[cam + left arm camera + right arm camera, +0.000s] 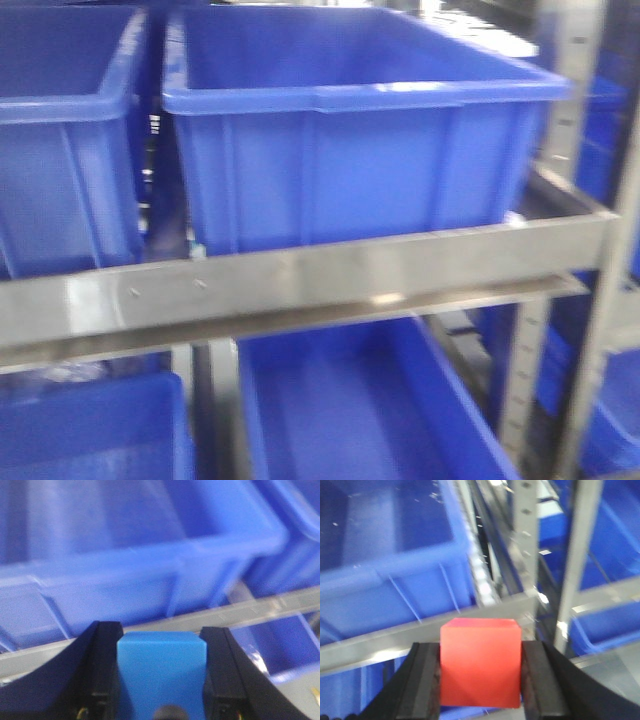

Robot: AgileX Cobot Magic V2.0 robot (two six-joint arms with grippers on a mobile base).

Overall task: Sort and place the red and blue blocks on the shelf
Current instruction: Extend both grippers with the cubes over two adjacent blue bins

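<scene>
The left pincer (161,635) has two matte black fingers (102,670) with flat inner faces and squared tips. Their outer edges flare wide toward the base, where a small brassy glint (82,713) sits low on each side and a dark rounded knob (170,714) shows between them. The right pincer (481,647) is the same build (black, squared, flaring), though its inner pads (431,680) look like greyer strips against the black outer shell.

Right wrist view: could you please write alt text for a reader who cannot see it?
The right pincer grips a red block between its black fingers. Behind it, blurred, a large blue bin sits on the steel shelf.
</scene>
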